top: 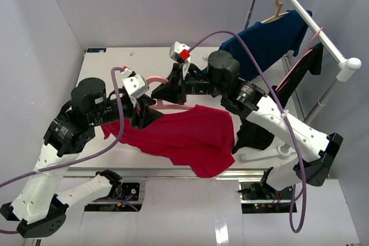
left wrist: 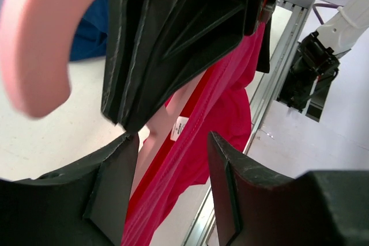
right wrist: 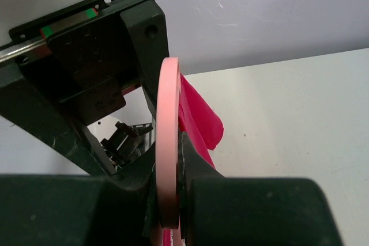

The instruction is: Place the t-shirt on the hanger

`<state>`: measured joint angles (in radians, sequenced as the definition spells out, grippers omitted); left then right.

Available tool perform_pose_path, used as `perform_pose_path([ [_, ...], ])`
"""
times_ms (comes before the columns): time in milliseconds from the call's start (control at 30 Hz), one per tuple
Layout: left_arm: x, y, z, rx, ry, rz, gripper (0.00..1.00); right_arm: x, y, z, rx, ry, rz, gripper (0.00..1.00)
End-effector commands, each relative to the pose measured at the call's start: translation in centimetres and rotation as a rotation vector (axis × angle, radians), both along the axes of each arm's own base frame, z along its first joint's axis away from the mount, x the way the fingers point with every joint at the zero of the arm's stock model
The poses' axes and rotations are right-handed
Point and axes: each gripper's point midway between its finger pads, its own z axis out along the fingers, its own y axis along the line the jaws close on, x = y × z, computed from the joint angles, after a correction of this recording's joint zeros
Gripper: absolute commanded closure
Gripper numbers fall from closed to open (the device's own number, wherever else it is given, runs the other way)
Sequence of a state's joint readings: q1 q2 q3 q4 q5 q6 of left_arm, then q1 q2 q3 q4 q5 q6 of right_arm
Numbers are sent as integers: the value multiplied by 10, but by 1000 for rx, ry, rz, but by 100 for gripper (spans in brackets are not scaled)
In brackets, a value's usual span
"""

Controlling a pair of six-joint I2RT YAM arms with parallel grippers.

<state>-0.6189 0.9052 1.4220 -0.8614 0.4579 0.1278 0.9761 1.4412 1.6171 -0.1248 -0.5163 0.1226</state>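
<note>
The white worktop [top: 115,64] fills most of the room in front of me. Above its near half hangs the red t-shirt [top: 184,133], rumpled, one corner drooping over the near edge. On the rail [top: 314,24] at the far right hangs a navy shirt [top: 271,38] on a beige hanger [top: 281,1], and a black garment [top: 253,133] trails down under the right arm.

The pink hanger [top: 154,78] is up off the worktop at the shirt's far edge, between the two arms. The right pincer [right wrist: 169,159] is pressed together on it, the thin pink hook [right wrist: 168,113] standing edge-on between its fingers [right wrist: 242,211].

The left pincer [left wrist: 172,165] sits just beside the right one, its jaws spread. Red cloth and a bit of pink plastic show in the gap, though I cannot tell whether either finger touches them. Just past the fingertips is the shirt's small white label [left wrist: 179,127].
</note>
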Motion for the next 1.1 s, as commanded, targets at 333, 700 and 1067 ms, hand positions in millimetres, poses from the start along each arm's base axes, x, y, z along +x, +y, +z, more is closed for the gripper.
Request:
perform_pose_path([
  [333, -3, 13, -24, 58, 13, 39, 57, -20, 1, 30, 82, -82, 61, 92],
  [700, -21, 1, -17, 10, 4, -86, 100, -31, -15, 20, 67, -104, 73, 92],
  [1067, -34, -8, -6, -44, -18, -177, 100, -27, -34, 26, 63, -141, -1, 90],
])
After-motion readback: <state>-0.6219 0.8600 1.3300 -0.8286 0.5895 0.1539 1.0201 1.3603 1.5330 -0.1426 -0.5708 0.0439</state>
